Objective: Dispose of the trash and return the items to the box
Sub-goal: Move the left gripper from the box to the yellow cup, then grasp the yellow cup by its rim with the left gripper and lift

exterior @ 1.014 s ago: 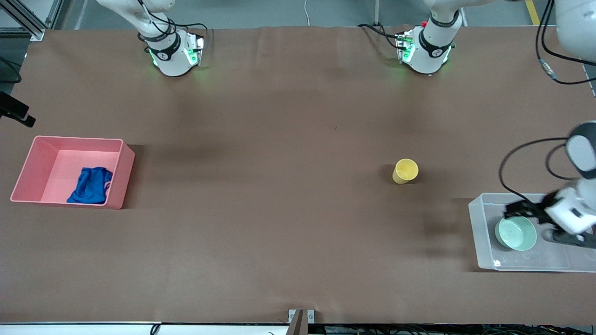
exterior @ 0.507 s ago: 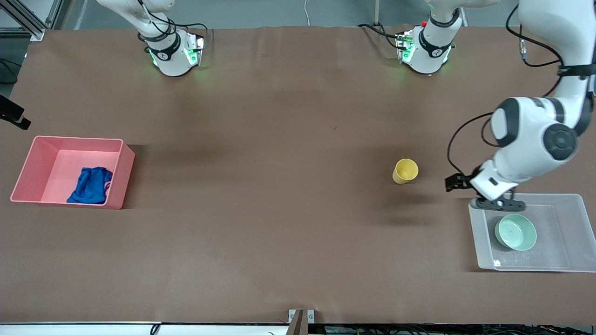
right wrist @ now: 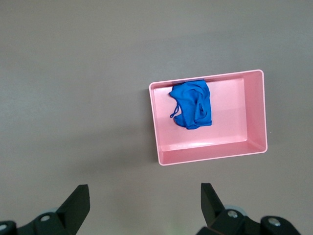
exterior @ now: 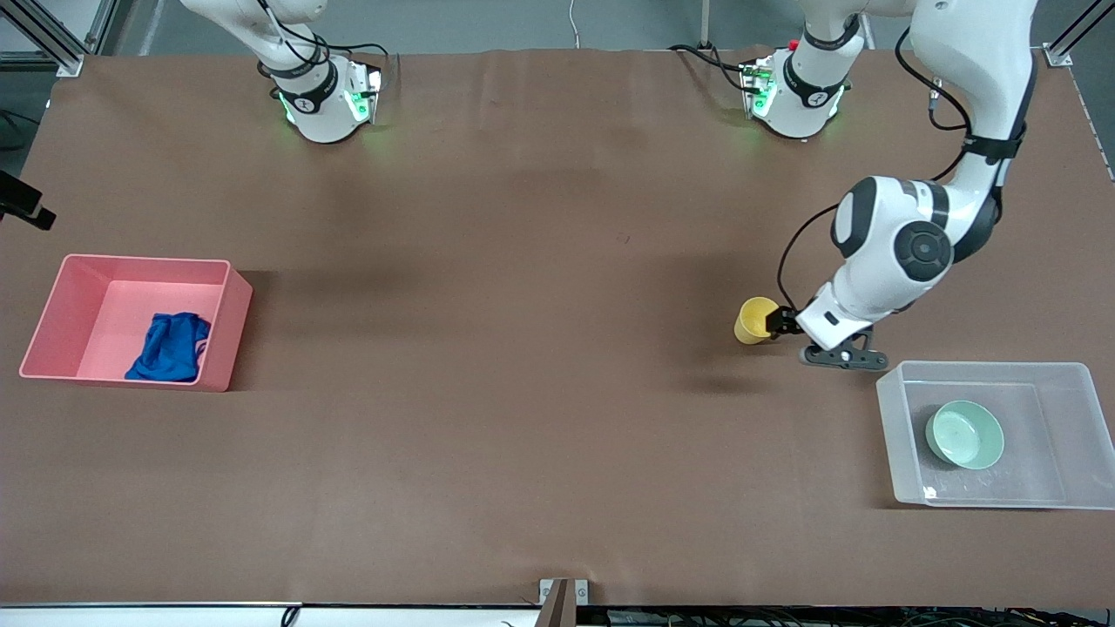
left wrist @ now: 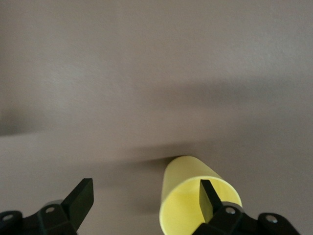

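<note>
Blue cloth wad (exterior: pixel 168 347) lies in the pink rectangular bin (exterior: pixel 54 319) at the right arm's end, beneath the wide-open, empty right gripper (right wrist: pixel 142 208). Midway, the left gripper (left wrist: pixel 146 198), spread wide and holding nothing, reaches the small yellow plastic cup (exterior: pixel 756 320) off-centre; one finger (left wrist: pixel 208 197) overlaps its rim and could tip it. The mint-green round bowl (exterior: pixel 964 434) sits in the clear plastic box (exterior: pixel 897 409).

Cup (exterior: pixel 756 320): plain yellow. Bowl (exterior: pixel 964 434): pale mint green. Box (exterior: pixel 897 435): clear, translucent. Bin (exterior: pixel 228 331): pink. Cloth (exterior: pixel 170 347): bright blue. Table (exterior: pixel 523 392): brown. Arms: white, black joints; bases lit green.
</note>
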`<state>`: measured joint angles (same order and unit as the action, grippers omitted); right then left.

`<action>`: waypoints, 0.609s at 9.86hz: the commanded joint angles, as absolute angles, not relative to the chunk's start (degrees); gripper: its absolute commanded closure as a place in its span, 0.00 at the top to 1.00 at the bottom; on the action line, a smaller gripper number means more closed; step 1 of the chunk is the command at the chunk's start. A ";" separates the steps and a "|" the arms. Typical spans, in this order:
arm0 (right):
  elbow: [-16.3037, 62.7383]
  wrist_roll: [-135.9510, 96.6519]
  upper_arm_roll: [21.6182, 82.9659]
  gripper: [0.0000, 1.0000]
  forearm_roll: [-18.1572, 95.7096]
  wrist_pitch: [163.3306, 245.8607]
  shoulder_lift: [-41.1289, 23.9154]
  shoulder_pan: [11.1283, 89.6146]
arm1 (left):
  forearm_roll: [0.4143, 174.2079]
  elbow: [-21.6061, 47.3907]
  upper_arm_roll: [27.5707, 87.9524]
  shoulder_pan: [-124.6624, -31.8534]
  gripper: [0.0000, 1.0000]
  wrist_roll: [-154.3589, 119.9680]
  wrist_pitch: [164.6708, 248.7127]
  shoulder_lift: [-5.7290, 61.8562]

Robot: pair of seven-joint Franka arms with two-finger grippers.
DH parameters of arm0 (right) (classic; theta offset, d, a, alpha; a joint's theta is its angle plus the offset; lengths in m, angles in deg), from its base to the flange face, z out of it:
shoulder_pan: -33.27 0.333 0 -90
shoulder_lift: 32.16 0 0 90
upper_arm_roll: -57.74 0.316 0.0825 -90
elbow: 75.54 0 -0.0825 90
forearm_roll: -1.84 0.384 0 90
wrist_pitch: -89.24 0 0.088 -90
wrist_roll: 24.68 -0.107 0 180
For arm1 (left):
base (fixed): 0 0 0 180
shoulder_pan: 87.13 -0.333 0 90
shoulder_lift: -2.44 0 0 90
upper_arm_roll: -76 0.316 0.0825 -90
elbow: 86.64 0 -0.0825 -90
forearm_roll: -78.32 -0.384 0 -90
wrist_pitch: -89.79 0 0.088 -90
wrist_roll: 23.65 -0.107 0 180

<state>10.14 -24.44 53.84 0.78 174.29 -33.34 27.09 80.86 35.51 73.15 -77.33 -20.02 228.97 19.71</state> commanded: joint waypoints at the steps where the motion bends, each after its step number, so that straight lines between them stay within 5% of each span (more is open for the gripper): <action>1: 9.98 -24.77 53.52 1.00 1.40 173.35 -34.88 27.04 | 80.96 38.41 73.27 -76.50 0.93 -19.60 230.68 20.72; 2: 9.98 -25.03 54.74 1.00 1.32 173.18 -34.88 25.64 | 80.96 38.68 73.19 -76.41 0.88 -19.60 230.77 20.90; 6: 9.98 -25.30 56.51 1.00 0.70 173.96 -34.18 26.42 | 80.96 37.99 73.19 -75.88 0.26 -19.43 233.23 24.14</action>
<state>9.90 -24.47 55.99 0.74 173.77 -34.23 26.80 80.86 37.81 73.14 -76.22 -19.99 231.57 21.79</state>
